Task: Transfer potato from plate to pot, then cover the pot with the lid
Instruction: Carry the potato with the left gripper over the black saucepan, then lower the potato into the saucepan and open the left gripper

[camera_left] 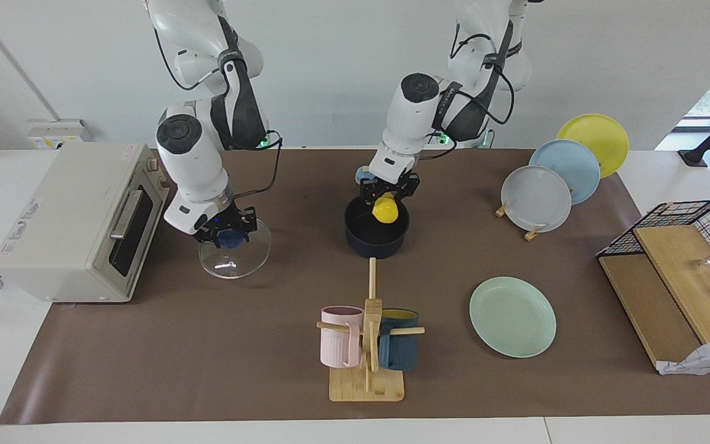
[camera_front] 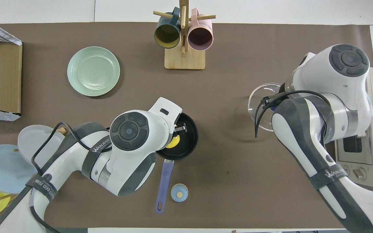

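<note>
Your left hand (camera_left: pixel 386 196) is clamped on the potato (camera_left: pixel 385 210), hanging over the open pot (camera_left: pixel 376 235) mid-bench, potato just above the rim. Your right hand (camera_left: pixel 227 229) grips the lid (camera_left: pixel 235 250) by its knob, lid held about level, near the toaster oven (camera_left: pixel 71 222). Plate (camera_left: pixel 512 316) lies bare twd the left arm's end, beside the mug rack (camera_left: pixel 367 345).

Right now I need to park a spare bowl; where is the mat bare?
Bare mat lies between the mug rack and the toaster oven, and between the plate and the plate stand. It is crowded around the pot.
</note>
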